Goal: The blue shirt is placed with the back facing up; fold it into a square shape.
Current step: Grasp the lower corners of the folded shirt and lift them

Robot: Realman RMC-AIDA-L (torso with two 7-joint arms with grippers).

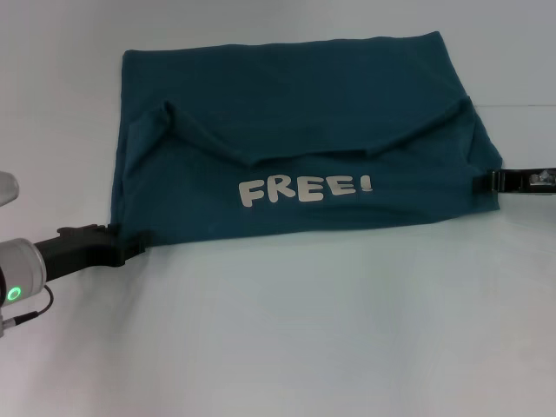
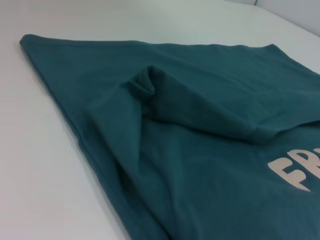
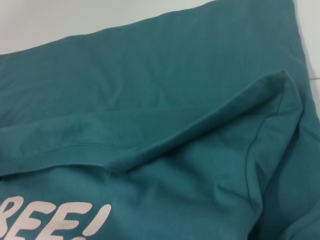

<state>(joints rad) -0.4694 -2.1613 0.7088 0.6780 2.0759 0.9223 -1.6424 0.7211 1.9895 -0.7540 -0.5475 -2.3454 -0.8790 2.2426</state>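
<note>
White table (image 1: 287, 347) bearing the blue shirt (image 1: 295, 104), which lies flat and folded over on itself, the cream "FREE!" lettering (image 1: 306, 188) facing up on its near part.

left arm (image 1: 22, 269): grey cuff; green light; black hand (image 1: 130, 246) | right hand (image 1: 504, 181): black, silvery

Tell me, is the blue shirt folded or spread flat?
Folded: the blue shirt has a layer turned over, showing the FREE! lettering and sleeve edges on top.
</note>
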